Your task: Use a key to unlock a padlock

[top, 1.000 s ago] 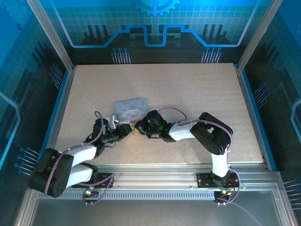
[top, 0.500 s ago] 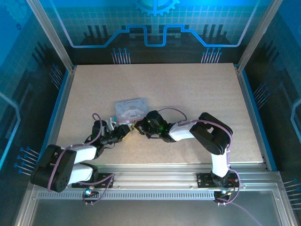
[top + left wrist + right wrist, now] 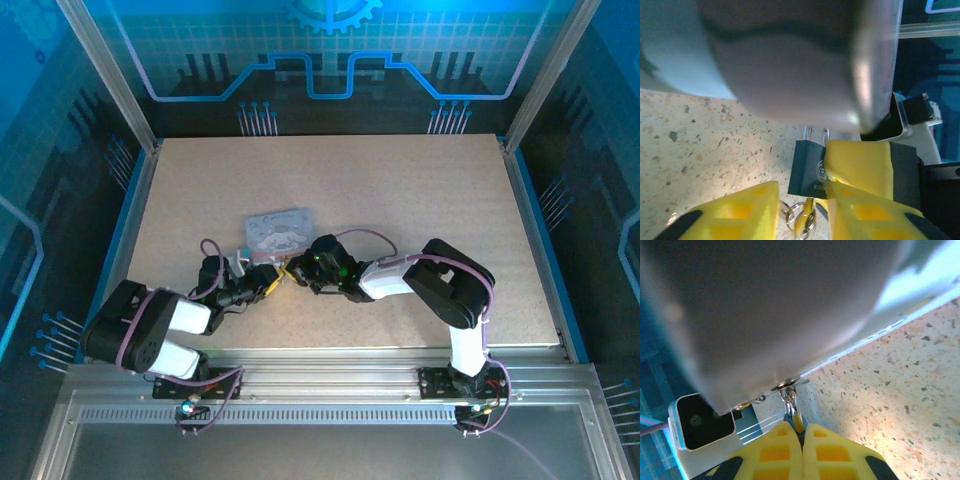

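Turning the key [image 3: 797, 422] in the padlock [image 3: 807, 170] looks like the step in hand, and it depends on the lock body being kept from spinning. The padlock stands near the front of the table [image 3: 400, 190], just on the near side of the pale tin [image 3: 278, 230]. Its shackle points toward the tin and a small key ring [image 3: 796, 214] hangs at its keyhole end. The left gripper [image 3: 800, 200] is spread around the lock: one yellow finger touches the body, while the other stands just clear with a sliver of table showing between. The right gripper [image 3: 801, 432] has its fingers pressed together on what seems to be the key, with a brassy bit and the ring poking out past the tips. Whether the blade is fully seated cannot be told. To do this well, the left gripper should probably close firmly on the flat sides of the lock first. The right wrist should then roll about the key's own axis, without pushing sideways, so the thin blade neither slips from the pinch nor levers the lock into the tin.
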Controlling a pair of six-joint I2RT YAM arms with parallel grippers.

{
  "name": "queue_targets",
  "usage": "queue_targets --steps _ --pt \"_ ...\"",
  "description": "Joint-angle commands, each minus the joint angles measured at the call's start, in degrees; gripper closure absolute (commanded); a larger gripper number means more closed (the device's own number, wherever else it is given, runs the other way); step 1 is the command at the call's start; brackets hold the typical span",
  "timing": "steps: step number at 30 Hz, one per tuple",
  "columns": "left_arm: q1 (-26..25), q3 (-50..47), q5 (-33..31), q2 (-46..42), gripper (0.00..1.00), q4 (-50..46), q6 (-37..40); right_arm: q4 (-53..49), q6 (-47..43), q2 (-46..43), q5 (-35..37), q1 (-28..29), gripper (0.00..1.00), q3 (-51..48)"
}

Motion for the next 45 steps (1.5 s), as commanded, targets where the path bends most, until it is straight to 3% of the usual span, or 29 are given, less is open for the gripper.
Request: queue_targets --steps 1,5,10,17,23,31,37,42,43,45 --pt "0.5 -1.5 1.9 3.7 0.78 11.1 -3.3 -2.7 1.0 1.3 -1.2 0.6 1.0 -1.0" --pt "0.5 -2.2 2.3 8.3 1.0 17.5 -4.2 -2.7 1.2 1.3 -1.0 0.5 1.0 -1.0" --pt "0.4 -3.4 2.5 15.8 1.0 27.4 -4.3 -3.6 0.8 0.9 -0.9 0.1 1.0 -1.0" --pt "-4.2 -3.7 -3.7 16.8 1.0 27.3 4.4 -8.7 -2.0 -1.4 -0.3 -0.1 1.0 -0.3" --pt "-9.4 -3.5 -11.8 10.1 1.0 15.7 16.4 -13.5 -5.0 -2.6 -0.5 -0.3 1.0 1.5" --pt "-20.3 1.9 -27.9 -7.6 1.0 -16.1 38.0 -16.2 -7.9 -3.1 -1.8 -0.8 1.0 3.3" --pt "-24.0 3.2 -31.8 -10.0 1.0 -20.2 45.8 -18.0 -8.9 -3.1 -2.7 -0.8 1.0 4.4" --pt "-23.9 1.9 -31.7 -9.7 1.0 -16.5 42.1 -17.6 -9.0 -4.6 -1.8 -1.0 1.0 2.2" --pt "-23.7 1.7 -31.0 -9.7 1.0 -15.7 40.7 -17.6 -9.0 -5.1 -1.6 -1.1 0.97 1.5" --pt "-22.9 1.5 -29.0 -9.7 1.0 -14.5 38.1 -17.4 -9.4 -6.0 -1.2 -1.3 0.79 0.0"
